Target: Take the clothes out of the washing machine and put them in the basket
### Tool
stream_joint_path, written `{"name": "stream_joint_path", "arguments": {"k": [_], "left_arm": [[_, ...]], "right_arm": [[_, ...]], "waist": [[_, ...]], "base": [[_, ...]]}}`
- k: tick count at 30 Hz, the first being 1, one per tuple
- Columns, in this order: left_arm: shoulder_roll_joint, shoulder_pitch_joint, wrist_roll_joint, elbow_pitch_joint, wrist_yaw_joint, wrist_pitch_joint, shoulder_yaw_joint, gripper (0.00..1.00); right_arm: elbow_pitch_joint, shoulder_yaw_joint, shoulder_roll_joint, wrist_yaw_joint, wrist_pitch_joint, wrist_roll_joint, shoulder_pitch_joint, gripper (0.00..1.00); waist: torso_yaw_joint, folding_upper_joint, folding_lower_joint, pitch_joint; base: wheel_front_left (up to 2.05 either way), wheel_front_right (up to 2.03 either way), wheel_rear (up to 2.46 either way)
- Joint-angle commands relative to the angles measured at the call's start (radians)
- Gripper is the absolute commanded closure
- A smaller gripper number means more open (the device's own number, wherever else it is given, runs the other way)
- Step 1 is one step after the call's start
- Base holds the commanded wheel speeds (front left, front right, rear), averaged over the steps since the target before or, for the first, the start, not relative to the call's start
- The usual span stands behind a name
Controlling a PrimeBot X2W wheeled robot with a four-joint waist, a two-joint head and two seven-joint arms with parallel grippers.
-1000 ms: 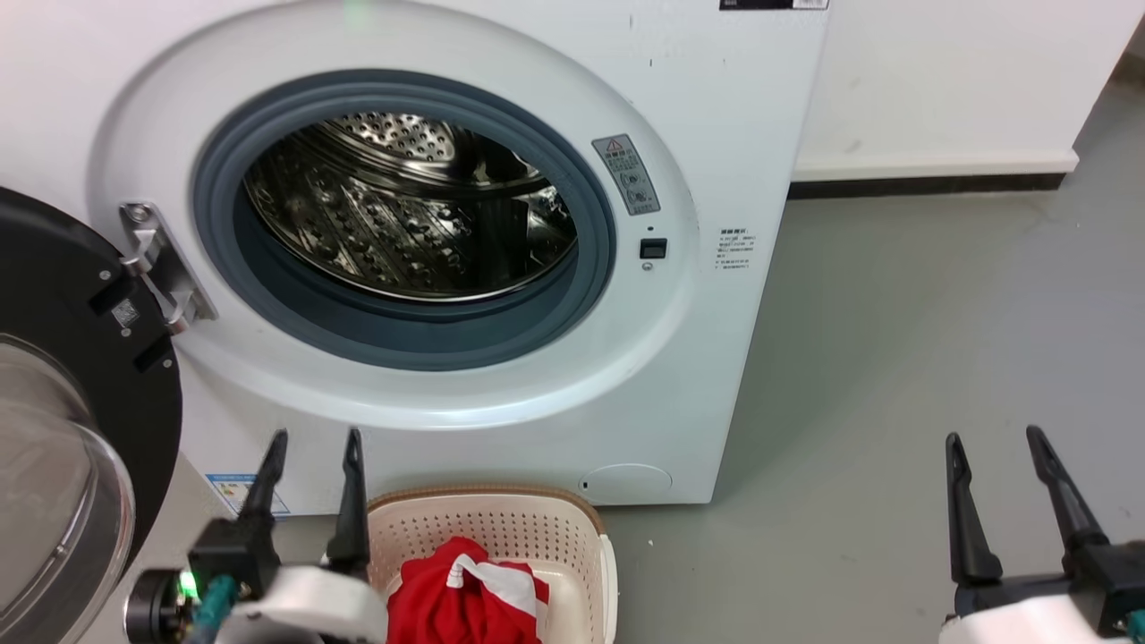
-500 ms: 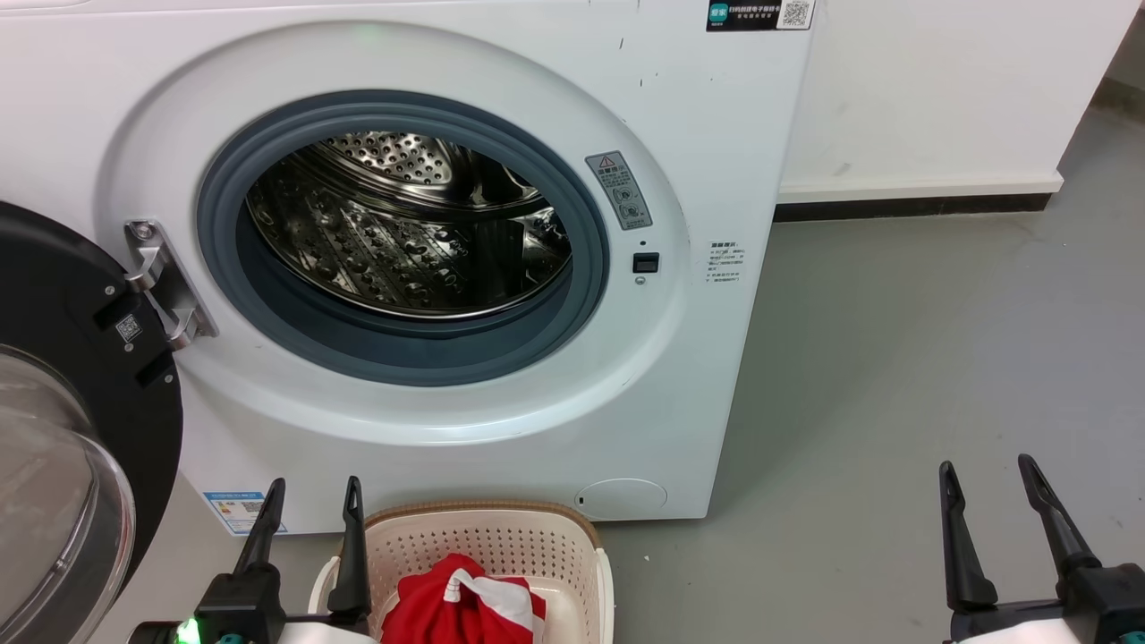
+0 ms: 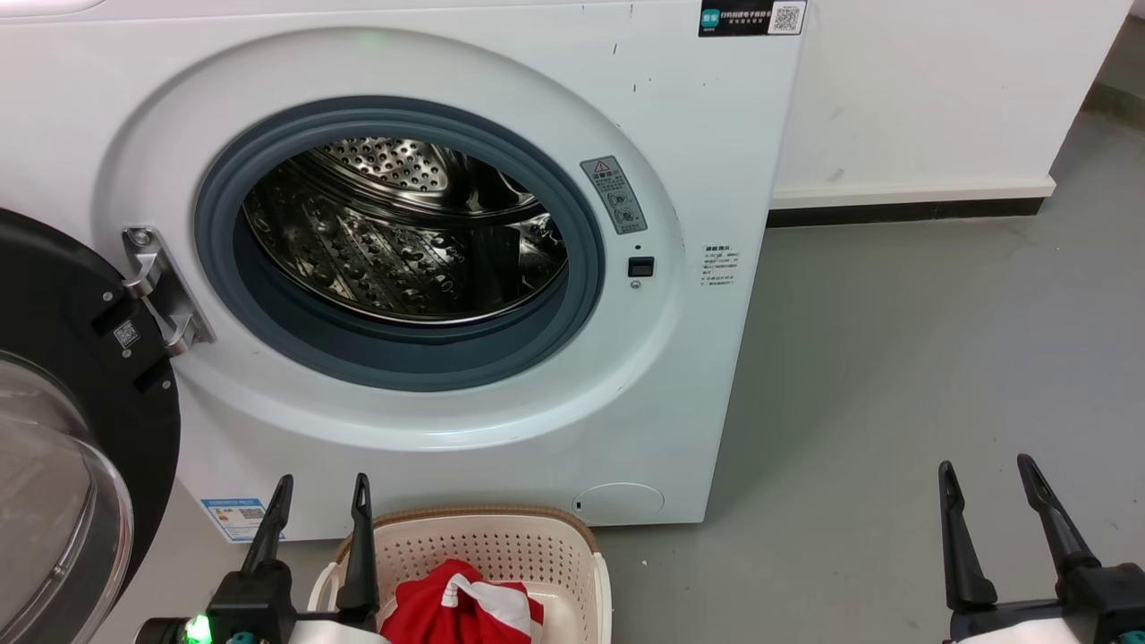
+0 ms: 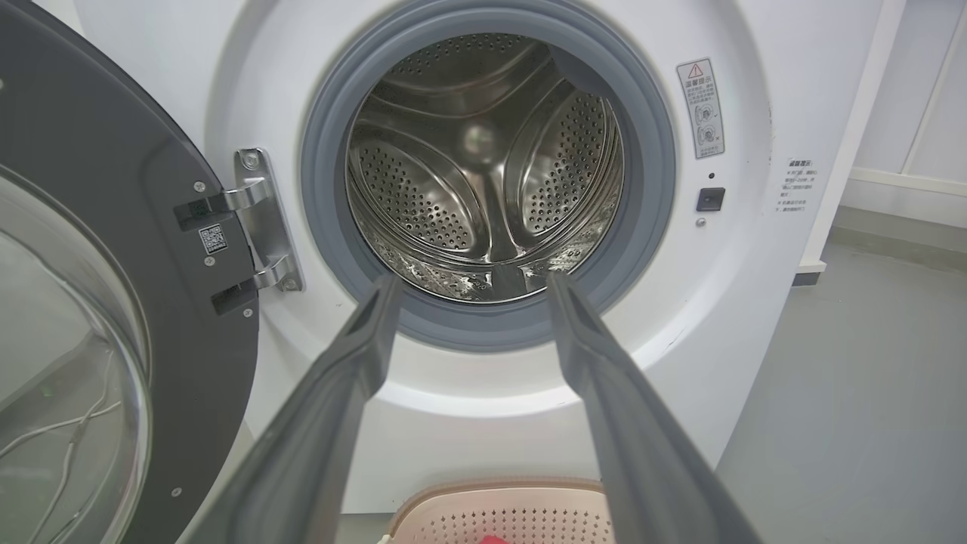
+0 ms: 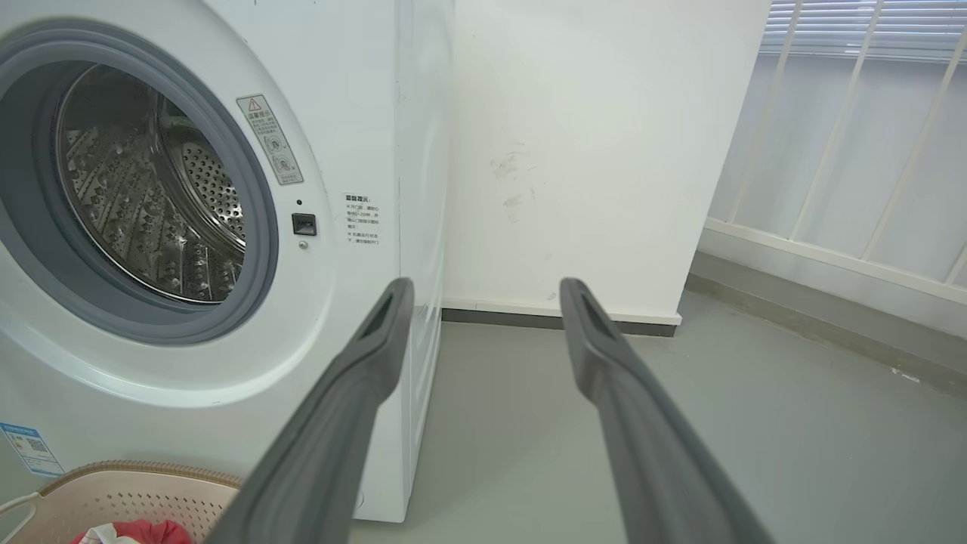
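By the basket [image 3: 501, 544] of clothes [image 3: 458, 612], the left gripper [image 3: 322, 485], like the right gripper [image 3: 984, 467], hangs spread and empty; scan the drum's [image 3: 402, 259] low front for more.

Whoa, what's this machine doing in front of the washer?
A two-armed robot is unloading laundry. The washing machine has its door swung open, and the drum looks empty from here. Red and white clothes lie in the basket on the floor right in front of it. The left gripper is open by the basket's left edge and the right gripper is open off to the side. Neither holds anything, so the job looks about done.
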Motion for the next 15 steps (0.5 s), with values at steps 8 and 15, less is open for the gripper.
{"name": "stream_joint_path", "arguments": {"k": [8, 15], "left_arm": [[-0.005, -0.003, -0.008, 0.012, 0.006, -0.002, 0.009, 0.00], [-0.009, -0.010, -0.012, 0.019, 0.004, -0.002, 0.008, 0.00]], "right_arm": [[0.002, 0.003, 0.001, -0.001, -0.002, 0.003, 0.000, 0.00], [0.002, 0.005, 0.001, -0.001, -0.002, -0.004, -0.005, 0.00]], "waist": [[0.000, -0.0001, 0.0000, -0.005], [0.001, -0.0001, 0.0000, -0.007]], "base": [[0.00, 0.00, 0.00], [0.00, 0.00, 0.00]]}}
